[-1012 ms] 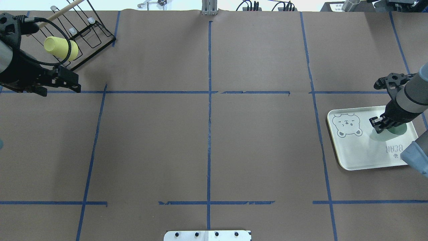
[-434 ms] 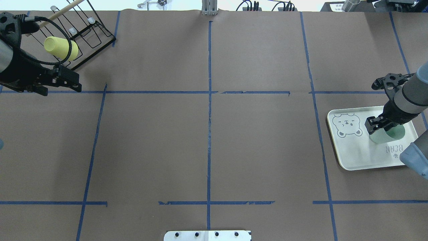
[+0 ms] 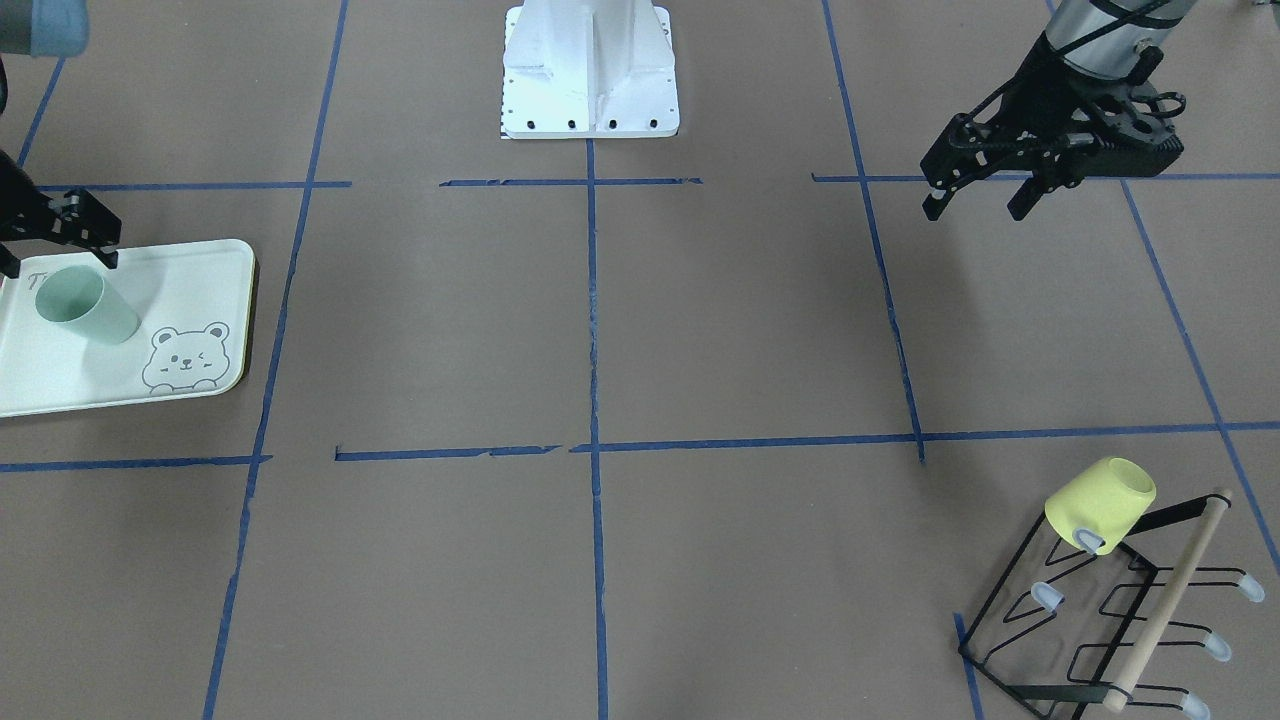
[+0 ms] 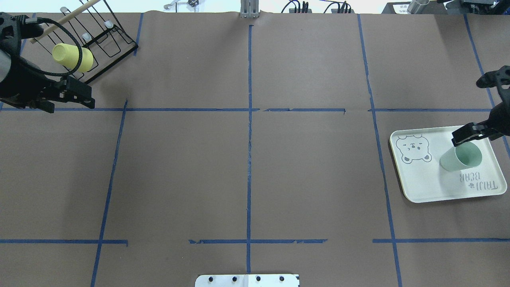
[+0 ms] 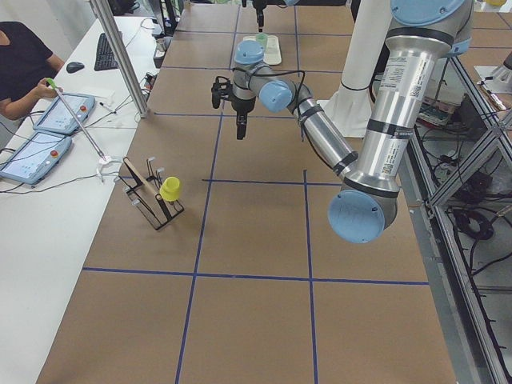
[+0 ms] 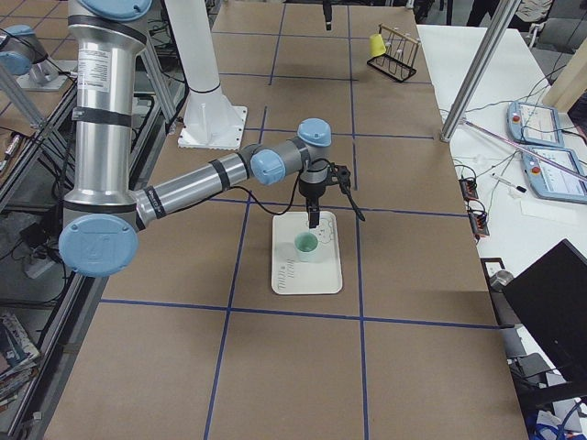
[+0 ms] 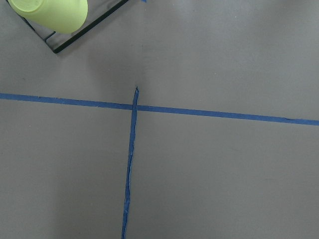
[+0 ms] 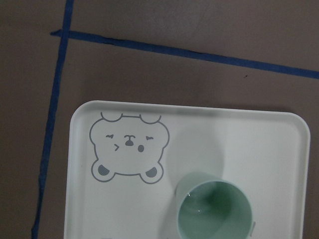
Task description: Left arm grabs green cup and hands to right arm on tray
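One green cup (image 3: 85, 305) stands upright on the tray (image 3: 190, 285), mouth up, beside the bear drawing (image 3: 185, 360), so we judge the task nearly complete. The risk we see comes from the right gripper (image 3: 57, 262), which hangs just above the cup, over the tray. A sideways or downward slip there would let a finger catch the rim and tip the light cup. Its jaws are spread wider than the cup, holding nothing and seemingly touching nothing. The left gripper (image 3: 972, 210) hovers well apart from the tray, jaws parted and empty. A yellow cup (image 3: 1100, 505) sits on a wire rack (image 3: 1166, 600), far from the tray.
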Motion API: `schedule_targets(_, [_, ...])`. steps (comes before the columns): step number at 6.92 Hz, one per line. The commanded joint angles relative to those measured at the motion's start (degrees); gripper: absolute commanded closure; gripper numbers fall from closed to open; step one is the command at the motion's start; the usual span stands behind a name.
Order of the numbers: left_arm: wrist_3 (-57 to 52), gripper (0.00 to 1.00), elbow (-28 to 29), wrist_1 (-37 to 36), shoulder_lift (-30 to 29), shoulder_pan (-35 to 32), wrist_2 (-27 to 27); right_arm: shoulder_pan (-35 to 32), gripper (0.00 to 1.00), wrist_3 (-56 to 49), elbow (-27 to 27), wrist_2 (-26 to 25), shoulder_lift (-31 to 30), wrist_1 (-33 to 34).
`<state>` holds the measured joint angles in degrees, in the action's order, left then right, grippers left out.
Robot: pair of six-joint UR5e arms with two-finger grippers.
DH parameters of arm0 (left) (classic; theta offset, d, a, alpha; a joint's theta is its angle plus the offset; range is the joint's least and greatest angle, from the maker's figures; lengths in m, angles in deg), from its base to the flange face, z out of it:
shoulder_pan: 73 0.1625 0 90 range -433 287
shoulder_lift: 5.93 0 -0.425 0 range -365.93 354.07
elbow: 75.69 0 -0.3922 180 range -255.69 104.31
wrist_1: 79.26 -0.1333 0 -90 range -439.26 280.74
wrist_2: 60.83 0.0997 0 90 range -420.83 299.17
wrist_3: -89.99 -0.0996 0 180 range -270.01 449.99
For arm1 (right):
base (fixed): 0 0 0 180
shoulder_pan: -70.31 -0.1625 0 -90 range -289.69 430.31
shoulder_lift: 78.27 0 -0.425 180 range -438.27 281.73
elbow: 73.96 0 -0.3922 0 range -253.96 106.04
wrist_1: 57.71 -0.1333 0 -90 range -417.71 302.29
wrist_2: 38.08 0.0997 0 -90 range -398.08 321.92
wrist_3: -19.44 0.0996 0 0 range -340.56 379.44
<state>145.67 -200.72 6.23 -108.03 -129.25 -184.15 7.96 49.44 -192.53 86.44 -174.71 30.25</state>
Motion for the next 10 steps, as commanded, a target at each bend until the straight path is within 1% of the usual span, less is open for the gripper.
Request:
schedule_targets(1, [-7.4, 0.0, -3.1, 0.0, 6.7, -1.2, 0.0, -12.7, 0.0, -6.5, -1.1, 8.4, -5.0, 0.1])
schedule_targets(2, [-15.2, 0.0, -3.7, 0.1, 11.3, -3.2, -0.2, -18.2, 0.0, -17.0, 3.4, 9.1, -5.8, 0.2])
schedule_targets(3, [-25.7, 0.0, -3.6, 0.0, 16.3, -7.5, -0.4, -22.6, 0.0, -25.1, 8.1, 10.2, -5.9, 0.2])
schedule_targets(4, [-35.3, 0.0, -2.7, -0.1, 20.0, -12.2, -3.6, -24.6, 0.0, -30.0, 12.2, 13.0, -6.6, 0.0])
schedule_targets(5, [-46.4, 0.0, 2.1, 0.6, 22.7, -19.3, -9.6, -25.4, 0.0, -33.3, 12.6, 14.2, -7.9, -0.2])
schedule_targets(6, [-55.7, 0.0, 8.0, 0.0, 22.6, -26.1, -15.2, -25.5, 0.0, -33.5, 12.1, 15.1, -8.3, -0.3])
schedule_targets(7, [-57.9, 0.0, 11.1, 0.3, 22.5, -28.4, -15.7, -25.5, 0.0, -33.5, 12.3, 14.9, -8.2, -0.6])
schedule_targets(8, [-60.2, 0.0, 11.7, 0.0, 22.4, -29.0, -15.1, -25.5, 0.0, -33.5, 12.3, 14.5, -8.2, -0.6])
schedule_targets(9, [-64.7, 0.0, 15.5, 0.0, 21.9, -32.2, -15.5, -25.5, 0.0, -33.5, 12.4, 14.5, -8.1, -0.3])
schedule_targets(10, [-65.6, 0.0, 15.8, -0.1, 22.5, -32.9, -15.5, -25.4, 0.0, -33.5, 12.5, 14.4, -8.1, -0.2])
